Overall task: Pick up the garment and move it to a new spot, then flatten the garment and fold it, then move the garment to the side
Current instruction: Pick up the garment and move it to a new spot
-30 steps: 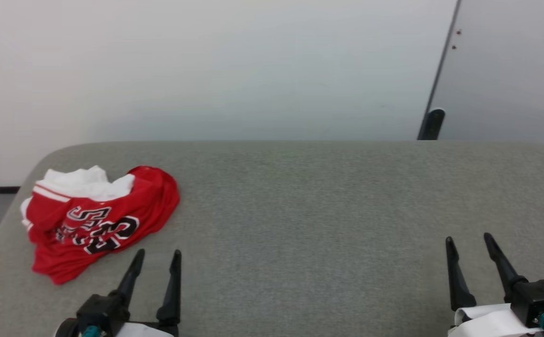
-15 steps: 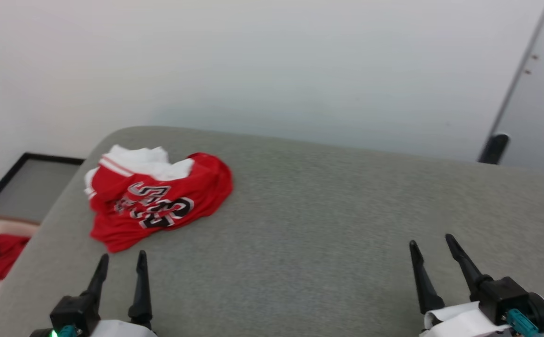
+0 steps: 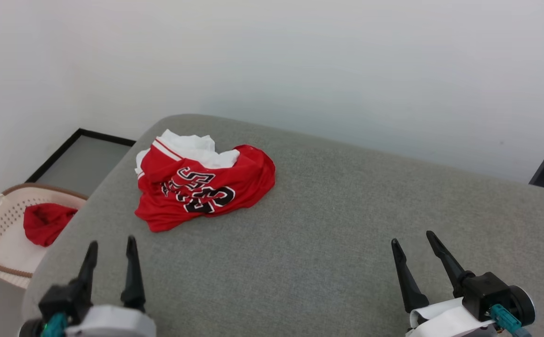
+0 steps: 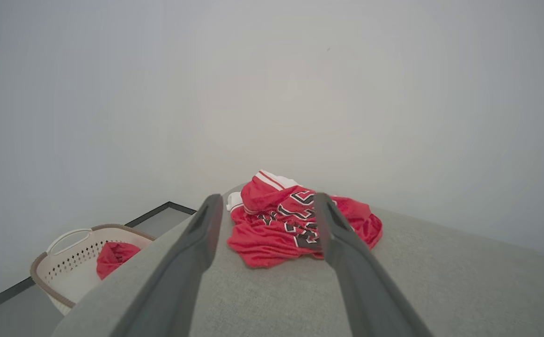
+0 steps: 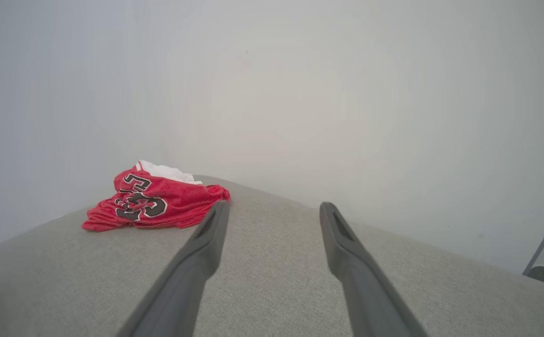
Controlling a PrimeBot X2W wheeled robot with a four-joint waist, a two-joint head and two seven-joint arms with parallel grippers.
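Now both grippers, left gripper [image 3: 111, 245] and right gripper [image 3: 412, 239], gape wide and empty; left should pinch the garment [image 3: 204, 189] high on its crumpled ridge.

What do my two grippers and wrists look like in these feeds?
Both match. The left gripper and right gripper each carry two long, tapering black fingers on a blocky black base. A teal connector sits at each base, and pale white covering wraps each wrist. In the wrist views the fingers look dark grey, with a shallow recess near the tips.
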